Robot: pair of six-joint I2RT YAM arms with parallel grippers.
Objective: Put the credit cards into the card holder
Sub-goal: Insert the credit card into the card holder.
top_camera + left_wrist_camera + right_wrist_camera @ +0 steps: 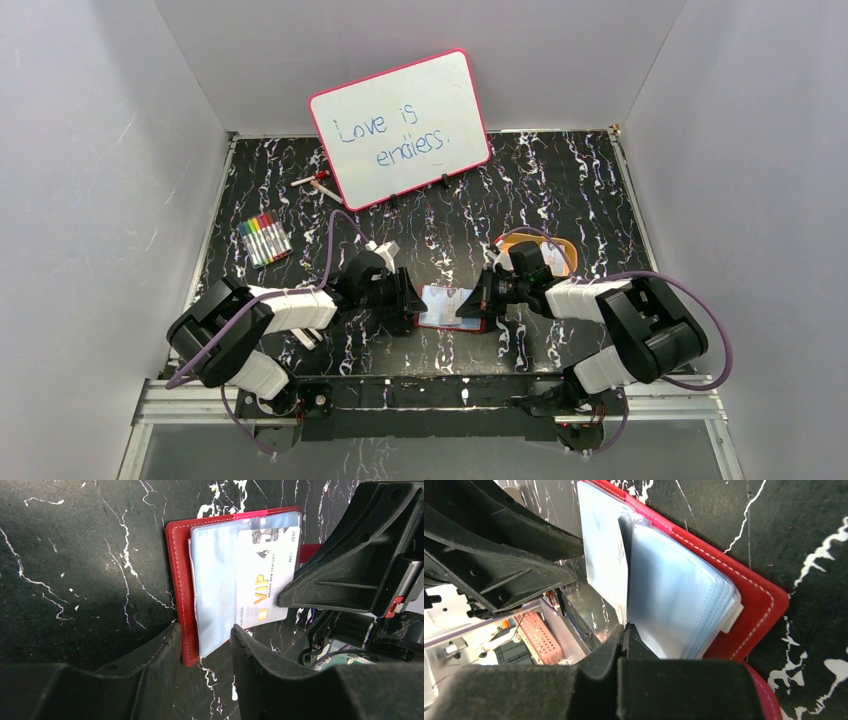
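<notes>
The red holder [448, 308] lies open on the surface [75, 580] between the two grippers. The right gripper [624, 630] is pinching a white card [262, 580] that lies over the blue pockets [215, 580]. The left gripper [205, 630] is spread, with the holder's edge between its fingers.

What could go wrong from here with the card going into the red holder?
The VIP card is only partly among the card holder's fanned sleeves; it may slip between sleeves rather than into a pocket. The right gripper pinches just its edge, so pushing could buckle or skew it. Unless the left gripper pins the holder, it might slide.
</notes>
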